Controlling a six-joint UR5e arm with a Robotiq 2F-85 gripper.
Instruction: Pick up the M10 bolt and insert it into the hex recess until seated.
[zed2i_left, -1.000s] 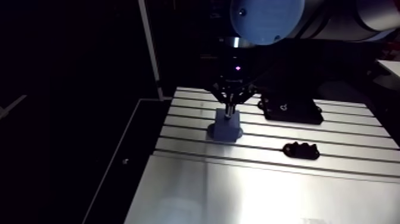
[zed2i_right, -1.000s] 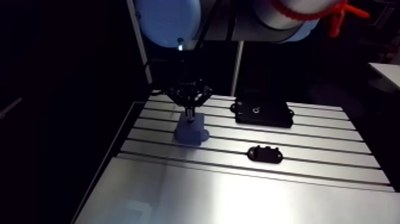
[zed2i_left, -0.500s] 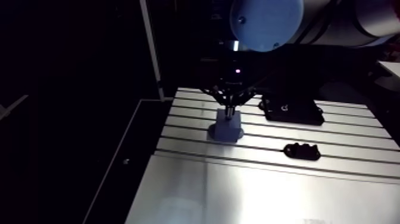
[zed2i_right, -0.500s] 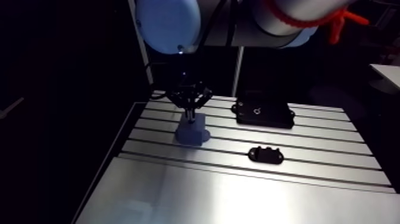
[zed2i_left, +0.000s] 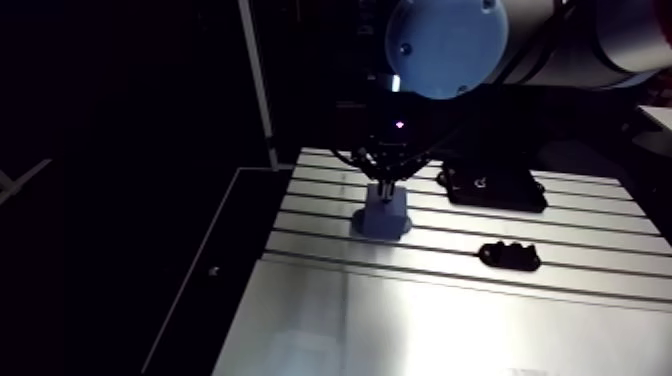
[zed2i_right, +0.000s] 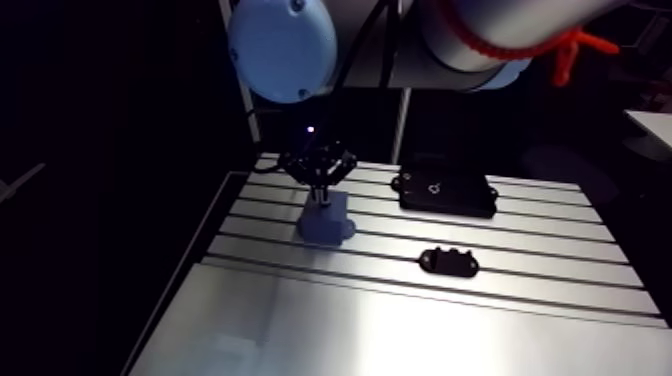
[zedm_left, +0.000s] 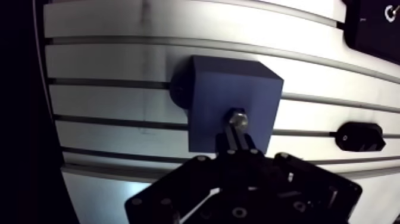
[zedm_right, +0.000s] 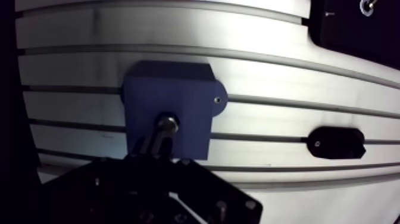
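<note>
A blue block (zedm_left: 232, 98) stands on the slotted table (zedm_left: 119, 65), with a round foot on each of two opposite sides. In the wrist view my gripper (zedm_left: 238, 134) is right over the block's top face, its two dark fingers (zedm_left: 229, 140) drawn close together on the M10 bolt (zedm_left: 238, 119). The bolt's silver end shows against the block's top (zedm_right: 167, 125). The hex recess is hidden under the bolt and fingers, so I cannot tell how deep the bolt sits. In the arm view the gripper (zed2i_left: 388, 172) hangs directly above the block (zed2i_left: 381, 213).
A black plate with a small metal fitting (zed2i_left: 493, 186) lies at the back of the table, beyond the block. A small black oblong part (zed2i_left: 510, 256) rests on the slots to the block's right. The smooth table front (zed2i_left: 420, 330) lies nearer the camera.
The arm view has shifted slightly as the upper link moved. The gripper stays over the blue block with the bolt in it; no clear move of the things.
</note>
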